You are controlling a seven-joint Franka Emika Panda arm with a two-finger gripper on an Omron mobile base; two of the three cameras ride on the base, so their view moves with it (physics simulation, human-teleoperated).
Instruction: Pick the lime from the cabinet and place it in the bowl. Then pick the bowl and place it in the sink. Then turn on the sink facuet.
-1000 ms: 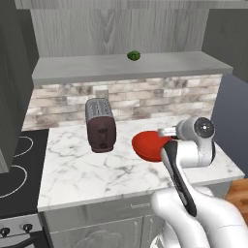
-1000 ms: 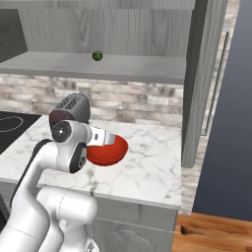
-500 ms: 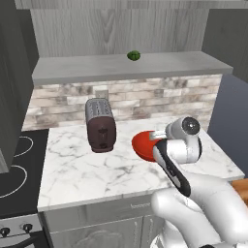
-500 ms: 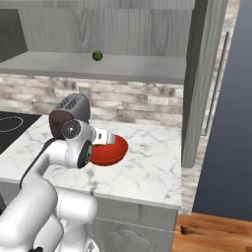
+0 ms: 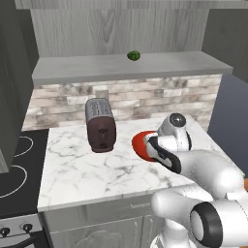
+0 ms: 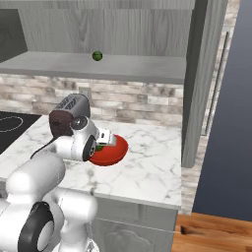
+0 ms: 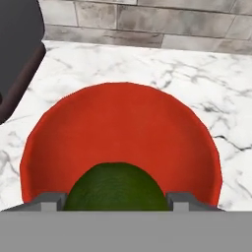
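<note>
From the left base view, the red bowl (image 5: 140,143) sits on the white marble bench (image 5: 87,169), just to the right of a dark toaster (image 5: 99,123). The white arm (image 5: 193,164) reaches in from the lower right, and its wrist covers the bowl's right side. Above, on the grey shelf board of the cabinet (image 5: 97,69), a small green fruit (image 5: 133,55) rests alone. A black stovetop (image 5: 14,164) adjoins the bench on the left.

From the right base view, the gripper (image 6: 105,143) hangs over the near left part of the bowl, with a bit of dark green showing at its tip. The fruit on the shelf sits well above, towards the back wall.

In the hand view, the gripper's two grey fingertips (image 7: 49,199) stand on either side of the lime (image 7: 116,189) and clasp it between them. The lime is directly over the bowl's red hollow; whether it touches the bowl I cannot tell. The toaster's dark body fills the upper left corner.
</note>
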